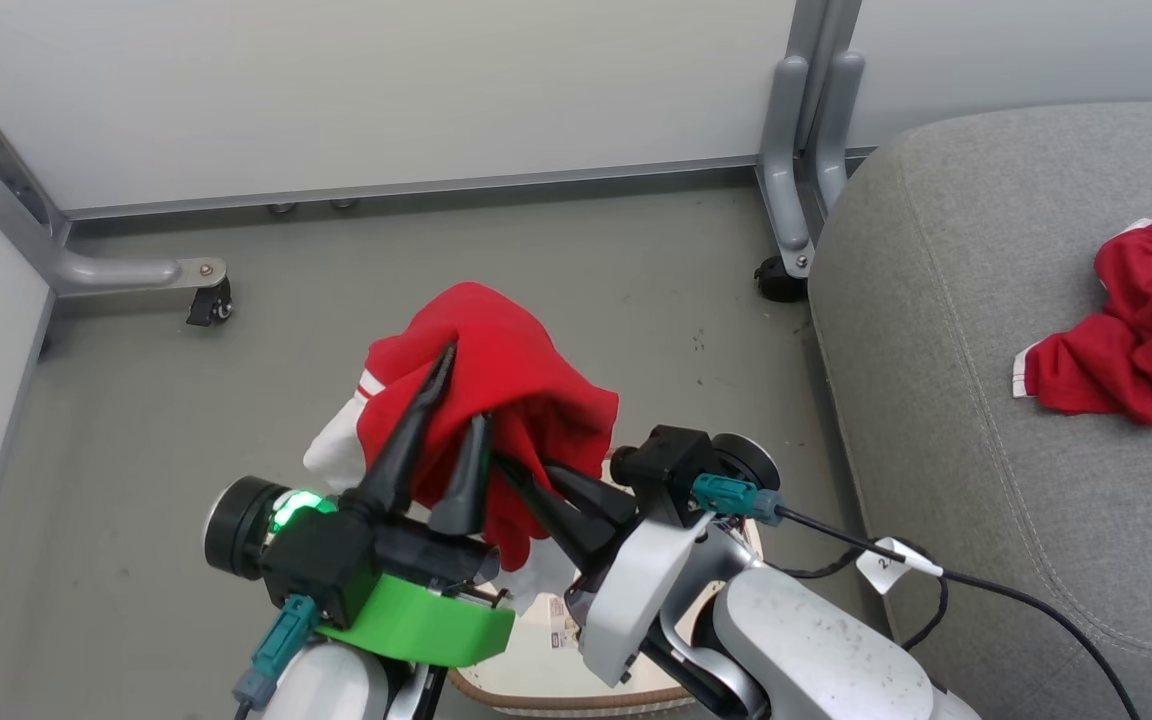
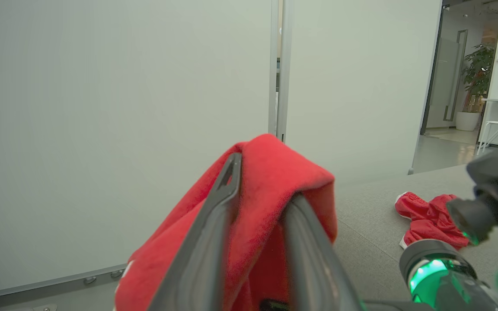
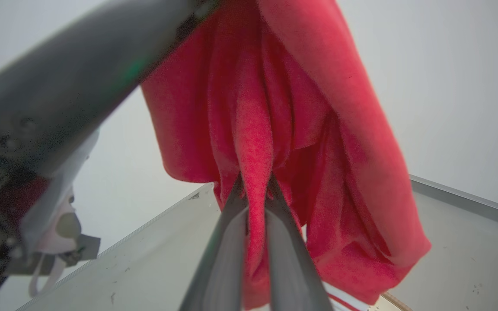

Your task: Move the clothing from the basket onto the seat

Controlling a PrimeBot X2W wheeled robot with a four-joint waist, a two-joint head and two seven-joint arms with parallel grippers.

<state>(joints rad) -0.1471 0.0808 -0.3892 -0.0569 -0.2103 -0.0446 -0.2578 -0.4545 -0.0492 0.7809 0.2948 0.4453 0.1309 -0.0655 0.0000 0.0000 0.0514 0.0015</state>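
The red clothing [image 1: 506,360] hangs in the air, draped over my left gripper [image 1: 464,385], whose two fingers point up with fabric packed between them in the left wrist view [image 2: 264,185]. A white panel [image 1: 331,450] droops on its left side. From the right, my right gripper [image 1: 506,465] reaches into the cloth and is shut on a hanging red fold [image 3: 255,190]. Under both arms lies the cream basket [image 1: 576,700], mostly hidden, only its brown rim and label showing. The grey seat [image 1: 986,450] fills the right side, and a second red garment [image 1: 1136,340] lies on it.
Pale partition walls stand behind, with grey metal feet and casters at the left [image 1: 208,300] and by the seat's corner [image 1: 781,280]. Grey floor [image 1: 656,300] lies between them. A black cable with a white tag [image 1: 886,565] trails from my right wrist.
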